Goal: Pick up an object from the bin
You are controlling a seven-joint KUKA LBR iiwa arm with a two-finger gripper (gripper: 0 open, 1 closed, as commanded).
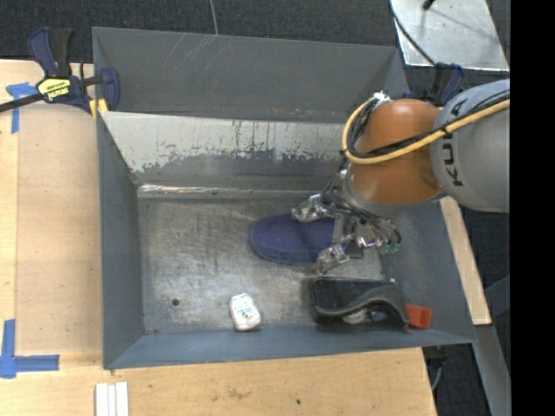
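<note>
My gripper (319, 232) hangs low over the right middle of the bin floor, its two metal fingers spread apart. Between and just left of them lies a dark blue rounded soft thing (282, 237), its right end reaching between the fingers. Whether the fingers touch it I cannot tell. Just below the gripper, at the front right, lies a black tool with an orange tip (357, 304). A small white oblong thing (244, 311) lies near the front wall, left of the black tool.
The arm with its orange cover and yellow cable reaches in from the right, covering the bin's right back part. The bin's sloping walls rise close around the right side.
</note>
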